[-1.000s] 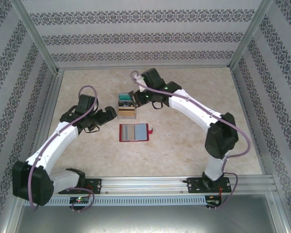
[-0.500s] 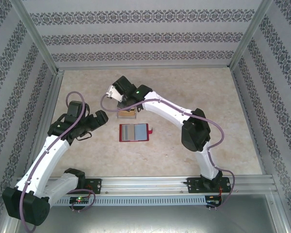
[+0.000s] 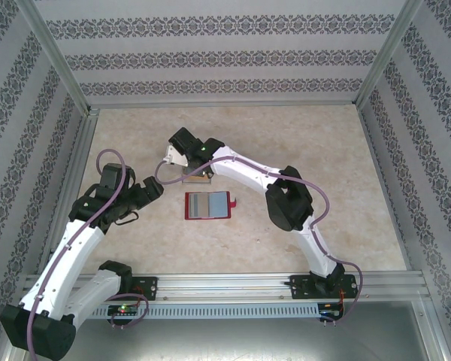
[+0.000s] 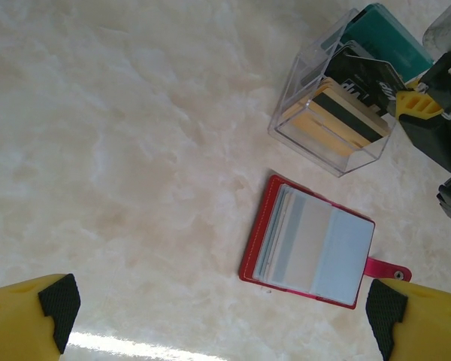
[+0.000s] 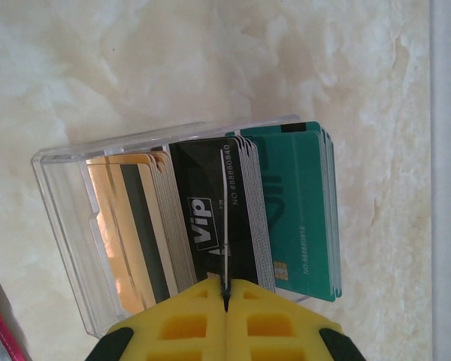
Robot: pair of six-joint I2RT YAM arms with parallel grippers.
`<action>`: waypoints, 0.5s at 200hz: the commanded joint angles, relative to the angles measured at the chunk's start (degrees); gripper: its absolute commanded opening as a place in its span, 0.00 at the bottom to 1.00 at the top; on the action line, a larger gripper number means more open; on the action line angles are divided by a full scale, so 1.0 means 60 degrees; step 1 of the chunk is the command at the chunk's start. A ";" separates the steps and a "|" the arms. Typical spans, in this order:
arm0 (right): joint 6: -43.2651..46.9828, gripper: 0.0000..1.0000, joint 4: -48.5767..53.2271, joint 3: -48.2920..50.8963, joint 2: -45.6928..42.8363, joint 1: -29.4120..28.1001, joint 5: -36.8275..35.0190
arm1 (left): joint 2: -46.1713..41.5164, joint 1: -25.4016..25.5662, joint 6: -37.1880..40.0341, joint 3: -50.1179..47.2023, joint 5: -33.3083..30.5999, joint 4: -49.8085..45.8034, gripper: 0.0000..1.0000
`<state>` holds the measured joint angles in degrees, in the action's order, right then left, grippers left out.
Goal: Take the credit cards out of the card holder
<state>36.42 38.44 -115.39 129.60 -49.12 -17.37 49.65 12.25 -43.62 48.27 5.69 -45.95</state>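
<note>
The right gripper has its 2 yellow fingers pressed together on the near edge of a card seen edge-on. Behind it, black cards marked Vip stand in the clear box directly ahead of the fingertips, with gold cards on one side and green cards on the other. The left gripper is spread wide and touches nothing. Ahead of its gap, the card holder lies open and flat on the table, grey-blue face up, just short of the box.
</note>
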 commanded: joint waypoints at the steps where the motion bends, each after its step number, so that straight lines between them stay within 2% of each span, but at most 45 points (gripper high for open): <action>1: 0.0120 0.00 0.0100 -0.0121 0.0251 0.0065 -0.0070 | -0.0169 -0.0125 -0.0127 -0.0149 -0.0202 -0.0493 1.00; 58: -0.0002 0.03 -0.0029 -0.0066 0.0539 0.0131 -0.0113 | -0.0253 -0.0123 -0.0103 -0.0190 -0.0178 -0.0551 1.00; 73: -0.0050 0.07 -0.0088 -0.0132 0.0620 0.0131 -0.0231 | -0.0254 -0.0126 -0.0095 -0.0194 -0.0173 -0.0562 1.00; 82: -0.0080 0.15 -0.0147 -0.0158 0.0660 0.0144 -0.0319 | -0.0272 -0.0123 -0.0089 -0.0206 -0.0173 -0.0573 1.00; 100: -0.0170 0.17 -0.0246 -0.0202 0.0723 0.0160 -0.0527 | -0.0297 -0.0134 -0.0097 -0.0227 -0.0158 -0.0557 1.00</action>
<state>36.34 37.82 -115.39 132.68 -48.88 -17.80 48.99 12.25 -43.79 47.57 5.67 -46.96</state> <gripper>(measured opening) 0.157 0.996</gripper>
